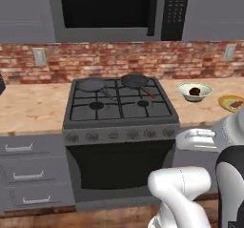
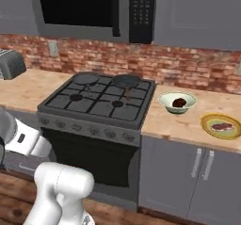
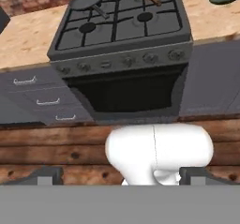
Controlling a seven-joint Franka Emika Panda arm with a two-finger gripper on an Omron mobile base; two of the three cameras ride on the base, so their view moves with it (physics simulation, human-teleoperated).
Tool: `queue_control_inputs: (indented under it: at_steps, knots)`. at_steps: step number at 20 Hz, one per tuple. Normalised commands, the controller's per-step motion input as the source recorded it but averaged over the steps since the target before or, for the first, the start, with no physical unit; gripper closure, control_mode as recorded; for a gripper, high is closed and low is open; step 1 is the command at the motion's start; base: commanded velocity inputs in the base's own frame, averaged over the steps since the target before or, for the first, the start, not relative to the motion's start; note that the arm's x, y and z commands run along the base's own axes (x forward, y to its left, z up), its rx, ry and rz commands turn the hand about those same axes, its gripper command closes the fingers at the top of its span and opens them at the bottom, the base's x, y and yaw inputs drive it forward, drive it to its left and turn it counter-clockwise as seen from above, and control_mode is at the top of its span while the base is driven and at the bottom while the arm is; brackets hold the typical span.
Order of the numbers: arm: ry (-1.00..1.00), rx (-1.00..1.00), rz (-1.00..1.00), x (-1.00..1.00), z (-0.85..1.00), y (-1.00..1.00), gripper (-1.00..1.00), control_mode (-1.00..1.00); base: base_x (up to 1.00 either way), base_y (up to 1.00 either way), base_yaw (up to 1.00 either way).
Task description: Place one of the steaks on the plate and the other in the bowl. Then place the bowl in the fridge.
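2 steaks lie served on the wooden counter [image 2: 179, 125] right of the stove [image 2: 101, 101]: the darker steak [image 2: 179, 102] in the cream bowl [image 2: 177, 102], near the stove's right edge, and the red marbled steak [image 2: 221, 126] on the yellow plate [image 2: 221, 126], farther right toward the counter's front edge. The gripper [image 3: 120, 177], jaws spread wide and holding nothing, hangs low before the oven door [image 3: 126, 92], well apart from both dishes. 2 dark frying pans [image 1: 136, 81] occupy the stove's back burners, beneath a black microwave [image 1: 119, 10].
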Motion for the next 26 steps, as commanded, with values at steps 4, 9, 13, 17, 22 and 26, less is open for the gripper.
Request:
queue_control_inputs:
  at_steps: [4,9,13,17,22,26]
  knots:
    - [0.0,0.0,0.0,0.0,0.0,0.0,-1.0,1.0,0.0,0.0,1.0]
    - [0.0,0.0,0.0,0.0,0.0,0.0,-1.0,1.0,0.0,0.0,1.0]
    - [0.0,0.0,0.0,0.0,0.0,0.0,-1.0,1.0,0.0,0.0,1.0]
    - [0.0,0.0,0.0,0.0,0.0,0.0,-1.0,1.0,0.0,0.0,1.0]
    - [0.0,0.0,0.0,0.0,0.0,0.0,-1.0,1.0,0.66,0.03,0.72]
    - [0.0,0.0,0.0,0.0,0.0,0.0,-1.0,1.0,1.0,0.49,0.11]
